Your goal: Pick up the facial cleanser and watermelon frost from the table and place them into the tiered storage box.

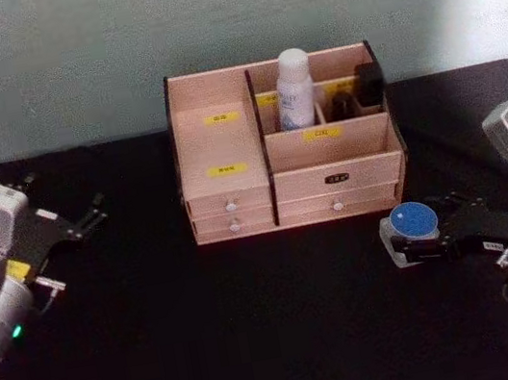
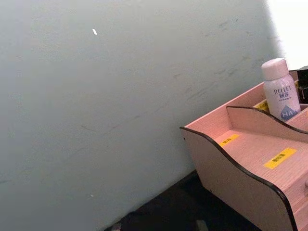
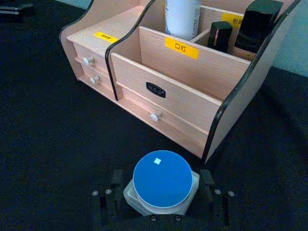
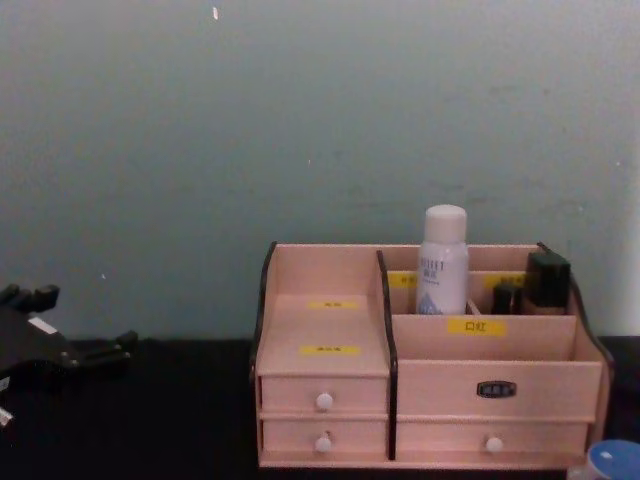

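1. Found the tall white cylindrical facial cleanser (image 1: 294, 86) standing upright in a rear compartment of the pale pinkish wooden tiered storage box (image 1: 226, 170), near small black bottles (image 1: 369, 83).
2. Found the squat clear, blue-lidded jar of watermelon frost (image 1: 414, 222) on the black table (image 1: 257, 326), just before the box's right front corner.
3. Observed the right gripper (image 3: 162, 176) set around that jar; cannot tell whether clamped or merely enclosing.
4. Observed the left gripper (image 1: 66, 202) well left of the box, spread wide, holding nothing.

On the black bench (image 1: 259, 335) the right end effector (image 1: 412, 236) sits around the watermelon frost (image 1: 413, 219) near the tiered storage box's (image 1: 220, 147) front right corner — the facial cleanser (image 1: 295, 90) stands upright in a rear compartment.
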Controlling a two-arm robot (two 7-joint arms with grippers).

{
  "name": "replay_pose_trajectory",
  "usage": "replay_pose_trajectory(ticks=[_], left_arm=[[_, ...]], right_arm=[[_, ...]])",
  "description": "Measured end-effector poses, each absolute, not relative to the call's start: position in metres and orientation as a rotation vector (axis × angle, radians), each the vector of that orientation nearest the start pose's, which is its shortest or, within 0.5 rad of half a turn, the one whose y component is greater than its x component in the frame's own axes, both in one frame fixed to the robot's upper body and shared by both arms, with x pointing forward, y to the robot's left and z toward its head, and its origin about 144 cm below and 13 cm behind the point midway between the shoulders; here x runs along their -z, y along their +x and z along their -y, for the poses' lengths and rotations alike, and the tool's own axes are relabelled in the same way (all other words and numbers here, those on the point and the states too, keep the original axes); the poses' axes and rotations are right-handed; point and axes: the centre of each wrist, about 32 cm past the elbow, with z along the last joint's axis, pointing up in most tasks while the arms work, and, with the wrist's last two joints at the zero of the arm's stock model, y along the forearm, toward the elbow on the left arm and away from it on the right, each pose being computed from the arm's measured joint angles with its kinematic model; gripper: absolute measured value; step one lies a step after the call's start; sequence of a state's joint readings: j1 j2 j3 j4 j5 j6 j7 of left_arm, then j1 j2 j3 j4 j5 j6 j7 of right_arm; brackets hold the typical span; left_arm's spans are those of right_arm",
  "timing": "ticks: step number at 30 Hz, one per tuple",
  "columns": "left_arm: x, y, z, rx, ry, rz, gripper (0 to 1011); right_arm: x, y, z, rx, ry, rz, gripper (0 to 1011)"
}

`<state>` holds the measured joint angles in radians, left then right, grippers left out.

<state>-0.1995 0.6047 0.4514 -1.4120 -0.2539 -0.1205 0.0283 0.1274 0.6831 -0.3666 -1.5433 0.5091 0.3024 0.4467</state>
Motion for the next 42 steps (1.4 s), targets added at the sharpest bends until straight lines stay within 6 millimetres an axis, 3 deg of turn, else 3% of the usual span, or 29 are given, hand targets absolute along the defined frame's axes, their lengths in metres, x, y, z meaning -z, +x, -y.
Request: replay_pose_trajectory(ticks=[13,26,42], left_arm=[[-1.1398,0.4886,-0.3097,-1.248,0.305,0.285,1001],[-1.1398,0.4886,-0.3097,-1.248,0.304,0.285,1001],[-1.1398,0.4886,-0.3097,-1.248,0.304,0.285,1001]], right_arm=[[-1.1672,0.4738,0.3317,0.859,-0.426,-0.220,997],[-1.1674,0.4736,0.3318,0.858,-0.426,-0.219,707],[-1.1673,0.4736,0.3317,0.858,-0.425,-0.220,707]])
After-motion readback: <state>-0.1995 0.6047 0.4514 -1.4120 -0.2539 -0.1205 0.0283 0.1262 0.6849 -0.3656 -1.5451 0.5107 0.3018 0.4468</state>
